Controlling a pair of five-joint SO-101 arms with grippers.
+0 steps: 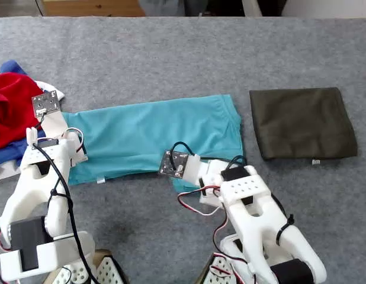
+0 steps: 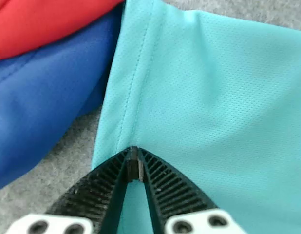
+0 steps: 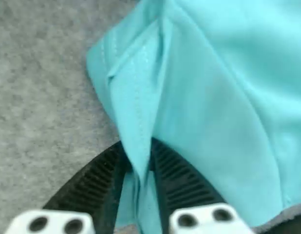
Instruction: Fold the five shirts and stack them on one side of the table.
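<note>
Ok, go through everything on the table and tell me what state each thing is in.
Teal shirt: spread out long, not folded up, gripped by the right claw.
Dark olive shirt: folded, lying flat.
Red shirt: unfolded, crumpled in a heap.
Blue shirt: unfolded, under the red one.
Left claw: shut and empty, at the teal shirt's edge.
Right claw: shut on a bunch of teal fabric.
</note>
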